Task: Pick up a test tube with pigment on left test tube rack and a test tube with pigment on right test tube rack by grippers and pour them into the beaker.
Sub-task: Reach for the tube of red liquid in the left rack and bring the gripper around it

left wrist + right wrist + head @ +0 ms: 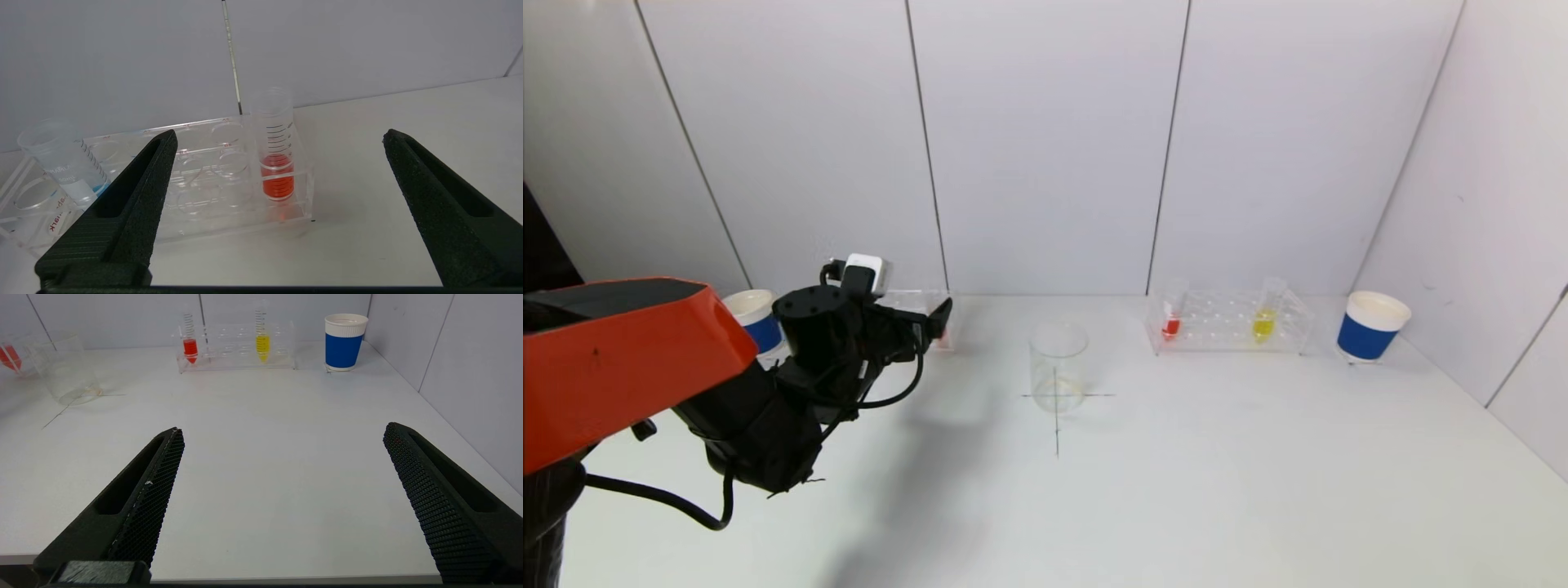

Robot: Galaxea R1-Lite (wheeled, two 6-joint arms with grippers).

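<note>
My left gripper [280, 136] is open and empty, level with the left rack [204, 183] and a short way in front of it. A test tube of red pigment [278, 163] stands upright in the rack's end slot, in line with the gap between the fingers. A tube with blue liquid [67, 163] leans at the rack's other end. In the head view the left gripper [931, 327] hides most of that rack. The empty glass beaker [1058, 367] stands mid-table. The right rack [1229, 322] holds a red tube [1172, 318] and a yellow tube [1266, 314]. My right gripper [282, 430] is open and empty, well above the table's near edge.
A blue paper cup [1372, 327] stands to the right of the right rack. Another blue cup [752, 318] stands behind my left arm. White walls close the back and the right side. A pencilled cross marks the table under the beaker.
</note>
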